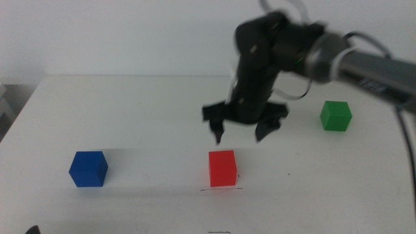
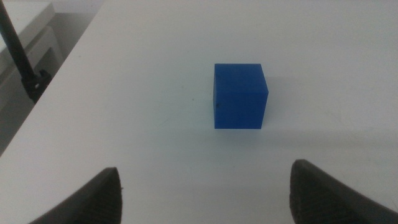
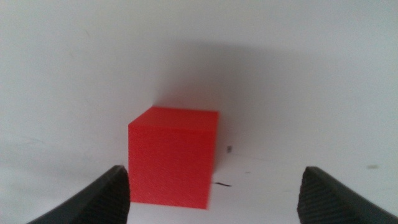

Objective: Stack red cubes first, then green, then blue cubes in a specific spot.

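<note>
The red cube (image 1: 222,168) stands on the table at the front centre, just behind the thin dark pen stroke (image 1: 221,189). My right gripper (image 1: 239,133) hangs open and empty above and slightly behind it. In the right wrist view the red cube (image 3: 173,155) lies between the open jaws, apart from them, with a bit of the stroke (image 3: 222,184) and a speck beside it. The green cube (image 1: 335,116) sits at the right. The blue cube (image 1: 88,168) sits at the front left. The left wrist view shows the blue cube (image 2: 240,95) ahead of my open, empty left gripper (image 2: 205,193).
A small dark rectangle outline (image 1: 220,231) lies at the table's front edge. The right arm (image 1: 364,68) reaches in over the green cube's side. The table's left edge (image 2: 59,81) runs beside the blue cube, with a dark pole (image 2: 18,56) beyond it.
</note>
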You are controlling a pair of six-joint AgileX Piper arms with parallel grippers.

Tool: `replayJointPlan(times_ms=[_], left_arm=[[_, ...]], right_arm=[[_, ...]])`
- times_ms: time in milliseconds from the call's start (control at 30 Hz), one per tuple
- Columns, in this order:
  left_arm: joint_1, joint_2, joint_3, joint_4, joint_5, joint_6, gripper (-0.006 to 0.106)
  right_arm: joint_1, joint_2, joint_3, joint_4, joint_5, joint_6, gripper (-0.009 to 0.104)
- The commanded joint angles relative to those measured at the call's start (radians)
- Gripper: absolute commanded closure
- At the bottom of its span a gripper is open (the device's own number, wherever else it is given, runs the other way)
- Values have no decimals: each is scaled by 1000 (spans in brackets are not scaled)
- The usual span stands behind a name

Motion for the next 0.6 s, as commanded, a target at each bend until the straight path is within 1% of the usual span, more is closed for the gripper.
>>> replayJointPlan(times_ms=[0,200,333,400,567], left_arm=[[-4,-25,-2,-15,-76,-2,10],[-4,-25,-2,-15,-76,-2,10],[-4,-25,-2,-15,-76,-2,10],[-4,-25,-2,-15,-76,-2,10],[-4,-25,-2,-15,-76,-2,10]], right_arm=[[-40,-125,-21,-26,2,-43,13],[-165,-246,46,-26,-16,-135,13],[-296,-299,83,-26,-29,-196,13],[-356,-301,82,-39,-26,-232,13],[-478,-283,82,-39,-45,-297,13]])
